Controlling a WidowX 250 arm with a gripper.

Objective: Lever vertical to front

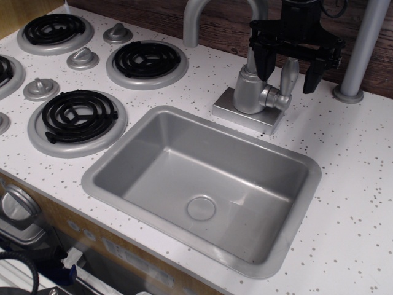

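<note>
Gripper (291, 69) spread wide over the upright lever (287, 77) at the bench's back edge, fingers either side, not pinching

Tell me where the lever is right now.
The lever stands upright at the upper right, on the right side of the faucet body, behind the sink, between the open gripper's fingers.

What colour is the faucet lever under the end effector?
Silver-grey, matching the faucet body; the lever shows in the only view, observation.image.
</note>
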